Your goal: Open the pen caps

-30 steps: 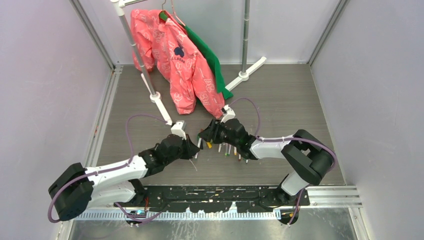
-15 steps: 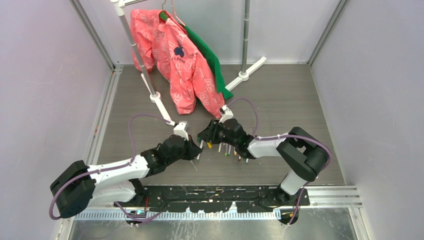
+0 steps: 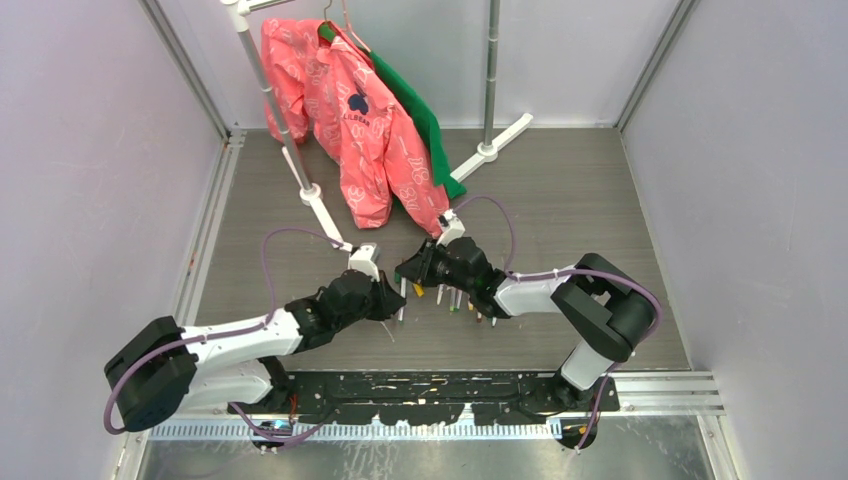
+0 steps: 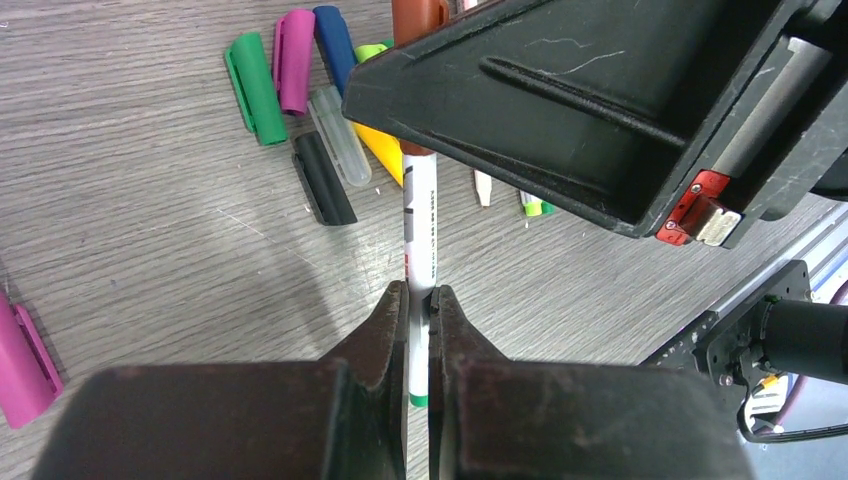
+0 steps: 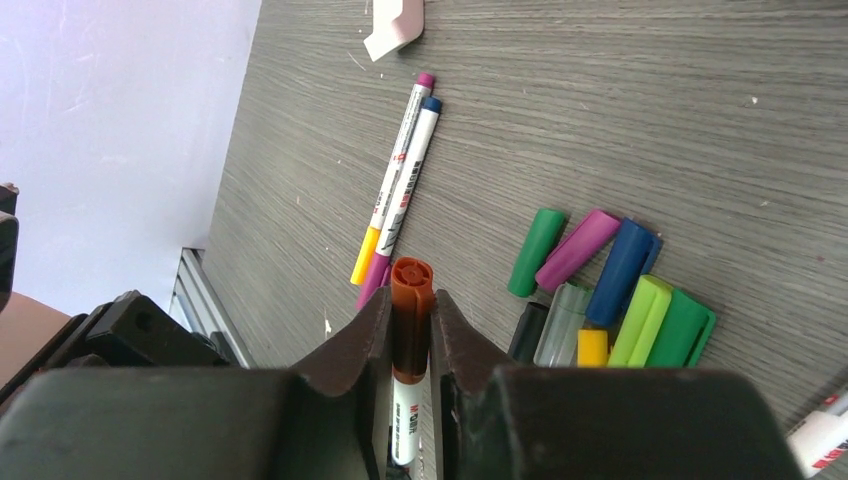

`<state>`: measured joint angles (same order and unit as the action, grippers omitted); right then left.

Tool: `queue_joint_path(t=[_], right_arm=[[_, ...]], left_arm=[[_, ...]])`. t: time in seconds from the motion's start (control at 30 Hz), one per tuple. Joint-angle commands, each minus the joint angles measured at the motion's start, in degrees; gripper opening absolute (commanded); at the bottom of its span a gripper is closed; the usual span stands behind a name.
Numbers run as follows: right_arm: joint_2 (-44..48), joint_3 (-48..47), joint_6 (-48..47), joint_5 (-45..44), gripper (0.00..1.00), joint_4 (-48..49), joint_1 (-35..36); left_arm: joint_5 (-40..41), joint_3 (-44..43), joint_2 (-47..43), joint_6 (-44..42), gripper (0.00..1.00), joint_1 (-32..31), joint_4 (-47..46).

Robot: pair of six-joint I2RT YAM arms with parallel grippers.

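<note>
Since the earlier frame the right gripper (image 5: 411,320) has been closed onto the brown cap (image 5: 411,278), and the left arm has been brought slightly nearer. That cap is pinched between the right jaws, its end standing just past the fingertips, and it is seated on the white pen barrel (image 4: 421,215). Farther down the pen from the brown cap, the barrel is pinched by the left gripper (image 4: 420,293). To the right of the brown cap, in the right wrist view, eight loose caps are counted on the table (image 5: 700,120): two green caps (image 5: 540,250), one purple cap (image 5: 578,248), one blue cap (image 5: 620,270), one lime cap (image 5: 640,320), one yellow cap (image 5: 592,347), one clear cap (image 5: 562,325) and one black cap (image 5: 527,332). Beyond the brown cap, two capped pens (image 5: 400,170) are laid side by side.
</note>
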<state>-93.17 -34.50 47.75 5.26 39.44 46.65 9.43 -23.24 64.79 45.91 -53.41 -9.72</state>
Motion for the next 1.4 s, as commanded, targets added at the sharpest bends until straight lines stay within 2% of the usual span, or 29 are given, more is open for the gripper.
queue_joint_path(t=[0.0, 0.03, 0.1, 0.17, 0.27, 0.67, 0.73, 0.8, 1.03, 1.2, 1.37], right_arm=[[0.26, -0.43, -0.25, 0.50, 0.01, 3.67, -0.25], [0.43, -0.23, -0.23, 0.54, 0.01, 3.77, -0.27], [0.59, 0.08, -0.05, 0.54, 0.01, 4.05, -0.25], [0.85, 0.22, 0.12, 0.63, 0.01, 4.15, -0.27], [1.21, 0.44, 0.18, 0.72, 0.01, 4.24, -0.25], [1.23, 1.09, 0.83, 1.25, 0.01, 5.03, -0.33], [1.16, 1.15, 0.83, 1.48, 0.01, 5.12, -0.38], [1.18, 1.23, 0.78, 1.64, 0.01, 5.29, -0.34], [0.62, 2.03, 0.09, 2.57, 0.01, 7.99, -0.93], [0.52, 4.68, 1.06, 7.29, 0.01, 16.15, -5.31], [-2.84, 6.62, 7.20, 15.63, 0.01, 32.55, -11.02]], left_arm=[[0.67, -2.24, 0.12, -0.38, 0.11, -0.27, -2.83], [0.75, -2.40, 0.32, -0.38, 0.19, -0.27, -2.73], [0.93, -2.77, 0.82, -0.38, 0.28, -0.28, -2.72], [0.87, -3.16, 1.64, -0.38, 0.33, -0.24, -2.95], [0.45, -3.74, 3.07, -0.38, 0.34, -0.27, -3.51], [-0.71, -3.59, 5.48, 0.06, 0.28, -0.25, -5.88], [-1.04, -3.65, 5.60, -0.03, 0.19, -0.28, -6.01], [-1.16, -3.64, 5.63, -0.03, 0.01, -0.27, -6.02], [-3.94, -2.67, 5.81, -0.03, 0.00, -0.31, -8.05], [-6.62, -1.65, 5.16, -0.66, 0.00, -0.29, -9.25], [-11.60, -1.53, 5.04, -1.89, 0.00, -0.29, -10.89]])
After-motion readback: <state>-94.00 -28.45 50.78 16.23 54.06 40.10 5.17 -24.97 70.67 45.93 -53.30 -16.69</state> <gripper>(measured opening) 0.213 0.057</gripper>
